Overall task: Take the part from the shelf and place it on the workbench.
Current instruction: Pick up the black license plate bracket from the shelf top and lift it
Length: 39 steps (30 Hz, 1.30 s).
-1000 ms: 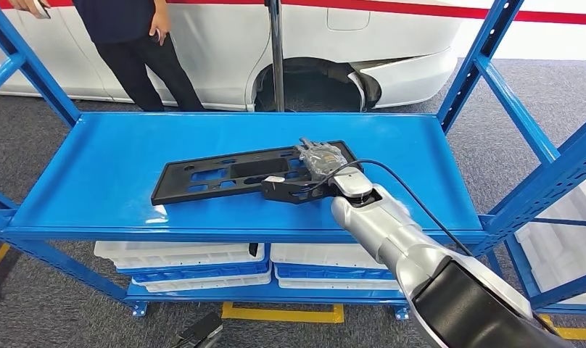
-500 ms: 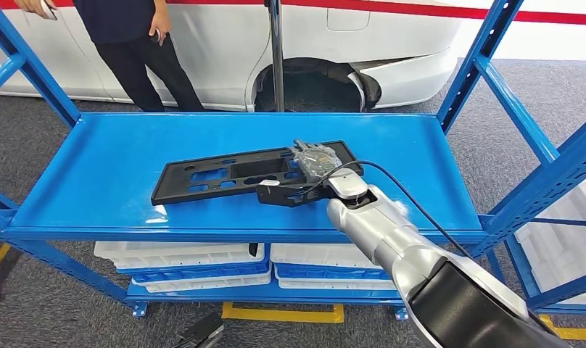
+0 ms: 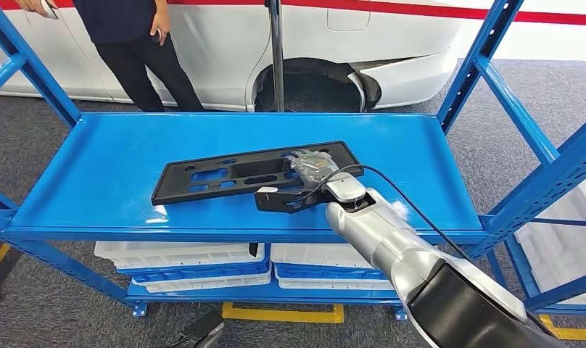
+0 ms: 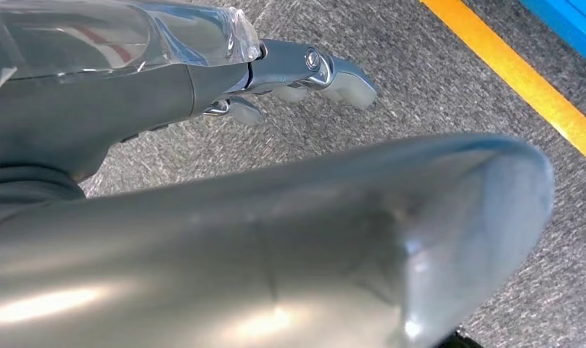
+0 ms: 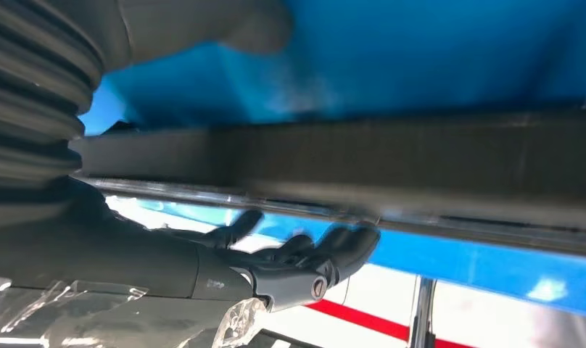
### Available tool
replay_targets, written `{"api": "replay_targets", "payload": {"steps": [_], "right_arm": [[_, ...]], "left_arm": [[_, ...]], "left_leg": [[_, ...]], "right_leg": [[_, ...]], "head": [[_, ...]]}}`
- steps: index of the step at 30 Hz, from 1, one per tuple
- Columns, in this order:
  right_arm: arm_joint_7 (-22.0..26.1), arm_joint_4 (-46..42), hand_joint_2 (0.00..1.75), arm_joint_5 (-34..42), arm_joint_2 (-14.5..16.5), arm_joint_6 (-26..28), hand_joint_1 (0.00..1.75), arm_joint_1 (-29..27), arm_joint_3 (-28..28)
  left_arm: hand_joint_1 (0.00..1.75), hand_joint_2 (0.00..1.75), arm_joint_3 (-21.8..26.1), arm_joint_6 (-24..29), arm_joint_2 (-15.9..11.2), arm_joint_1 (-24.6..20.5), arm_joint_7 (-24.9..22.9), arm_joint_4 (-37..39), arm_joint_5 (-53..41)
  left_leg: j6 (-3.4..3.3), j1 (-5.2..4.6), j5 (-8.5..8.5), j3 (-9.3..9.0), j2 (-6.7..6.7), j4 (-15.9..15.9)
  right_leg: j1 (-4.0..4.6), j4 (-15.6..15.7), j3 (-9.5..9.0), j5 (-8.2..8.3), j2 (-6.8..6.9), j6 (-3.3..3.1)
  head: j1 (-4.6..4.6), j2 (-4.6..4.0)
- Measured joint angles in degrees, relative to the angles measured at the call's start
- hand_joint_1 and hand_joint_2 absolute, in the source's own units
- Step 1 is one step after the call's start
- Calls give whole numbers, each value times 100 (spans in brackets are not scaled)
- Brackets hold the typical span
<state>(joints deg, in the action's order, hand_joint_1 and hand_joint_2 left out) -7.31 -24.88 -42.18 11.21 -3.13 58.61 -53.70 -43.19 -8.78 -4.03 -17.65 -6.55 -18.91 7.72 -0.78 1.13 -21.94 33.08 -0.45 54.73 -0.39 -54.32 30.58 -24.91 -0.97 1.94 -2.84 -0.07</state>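
A flat black part (image 3: pixel 232 174) with several cut-outs lies on the blue shelf (image 3: pixel 101 167), angled across its middle. My right hand (image 3: pixel 313 165), wrapped in clear plastic, rests over the part's right end. In the right wrist view the part's edge (image 5: pixel 421 159) runs between the thumb on one side and the dark fingers (image 5: pixel 333 250) on the other, which are loosely curled and slightly apart from it. My left hand (image 4: pixel 203 72) hangs over the grey carpet and holds nothing.
Blue uprights (image 3: pixel 486 51) frame the shelf on both sides. White trays (image 3: pixel 203 261) fill the lower level. A person (image 3: pixel 130 43) stands behind the shelf at the back left, in front of a white car (image 3: pixel 362 43). Yellow floor tape (image 3: pixel 283 313) runs below.
My right hand and wrist have slid a little toward the shelf's front edge. The black part has stayed where it was.
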Motion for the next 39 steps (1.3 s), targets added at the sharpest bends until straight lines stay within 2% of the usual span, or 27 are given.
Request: {"api": "replay_targets", "payload": {"steps": [27, 32, 36, 39], "right_arm": [[55, 31, 175, 144, -21, 145, 175, -3, 0], [556, 18, 175, 799, -44, 642, 175, -115, 86], [1342, -291, 175, 1896, -123, 838, 175, -170, 320], [1566, -840, 175, 2688, -226, 860, 175, -271, 549]], "left_arm": [[0, 0, 78, 187, 37, -55, 245, 0, -26], [0, 0, 199, 304, 46, -14, 389, 0, 300], [0, 0, 418, 492, 46, 74, 782, 0, 765], [0, 0, 585, 546, 45, 125, 1010, 0, 1017]], "left_leg": [[1, 0, -1, 0, 0, 0], [1, 0, -1, 1, 1, 0], [1, 0, -1, -1, 6, 0], [1, 3, 0, 0, 6, 0]], "right_leg": [[0, 0, 0, -4, 1, -3], [0, 0, 0, -2, -2, -2], [0, 0, 1, -1, -7, -1], [0, 0, 4, -1, -5, -2]], "head": [[0, 0], [0, 0], [0, 0], [-1, 0]]}}
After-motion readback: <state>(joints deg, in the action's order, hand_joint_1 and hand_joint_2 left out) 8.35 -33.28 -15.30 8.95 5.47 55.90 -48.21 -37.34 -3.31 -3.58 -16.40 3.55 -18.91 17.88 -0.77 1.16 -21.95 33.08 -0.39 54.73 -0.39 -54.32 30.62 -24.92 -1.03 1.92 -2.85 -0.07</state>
